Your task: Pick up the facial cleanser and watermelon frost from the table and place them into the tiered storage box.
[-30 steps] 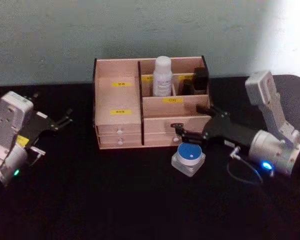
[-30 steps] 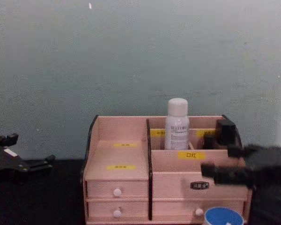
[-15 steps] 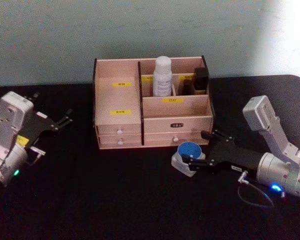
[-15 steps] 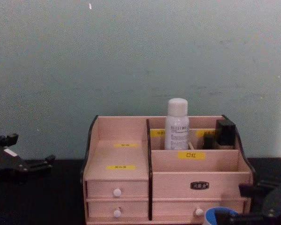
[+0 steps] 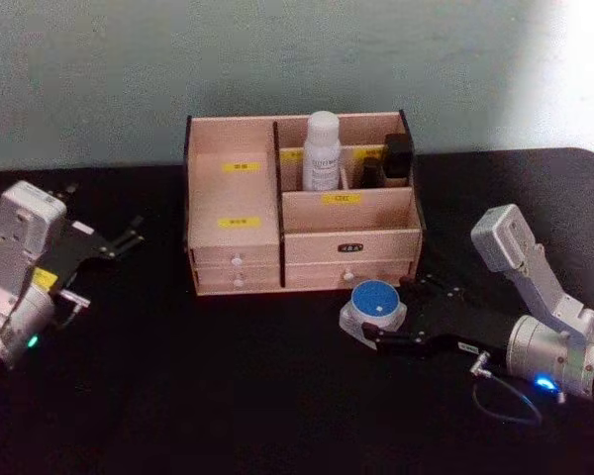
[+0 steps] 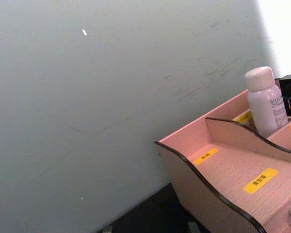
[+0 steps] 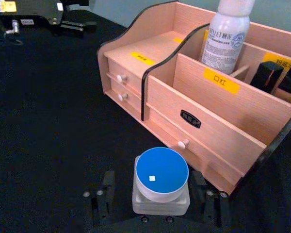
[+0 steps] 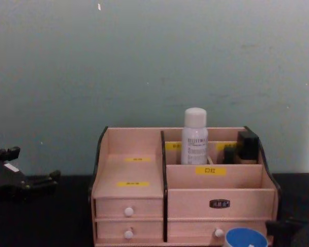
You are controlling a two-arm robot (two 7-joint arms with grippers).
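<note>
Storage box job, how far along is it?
Done: the white bottle stands in the box, back compartment. In hand: the right gripper is open around the blue-lidded jar on the table. Remaining: grip it, lift it into the box. The left gripper sits idle at the left.

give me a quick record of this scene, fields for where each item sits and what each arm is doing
facial cleanser: upright in a rear compartment of the tiered storage box
watermelon frost: on the black table, just in front of the box's right-hand drawers
right tool: open, low at the table, one finger on each side of the watermelon frost, with gaps showing
left tool: open, parked to the box's left, holding nothing
left to do: watermelon frost not yet in the box
</note>
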